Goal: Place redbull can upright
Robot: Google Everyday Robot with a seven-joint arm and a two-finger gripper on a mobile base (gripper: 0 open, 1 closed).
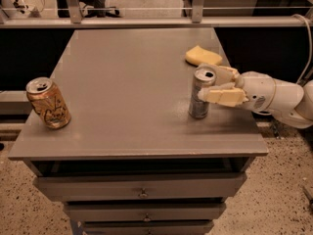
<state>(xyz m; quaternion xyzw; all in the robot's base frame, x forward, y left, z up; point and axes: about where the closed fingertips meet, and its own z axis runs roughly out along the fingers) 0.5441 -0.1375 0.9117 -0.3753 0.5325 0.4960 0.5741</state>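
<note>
The redbull can (199, 98), slim and silver with blue patches, stands upright on the grey table (127, 82) near its right edge. My gripper (207, 83) reaches in from the right at the can's height. Its cream fingers (222, 96) are spread, one in front of the can and one behind it, and their tips still flank the can's upper part. The jaws stand open much wider than the can. The white arm (274, 96) extends off the right edge of the table.
A wider gold-orange can (48, 103) stands near the table's front left corner. A yellow sponge (203, 55) lies just behind the gripper at the right edge. Drawers (142, 192) sit below the tabletop. A rail (146, 21) runs behind the table.
</note>
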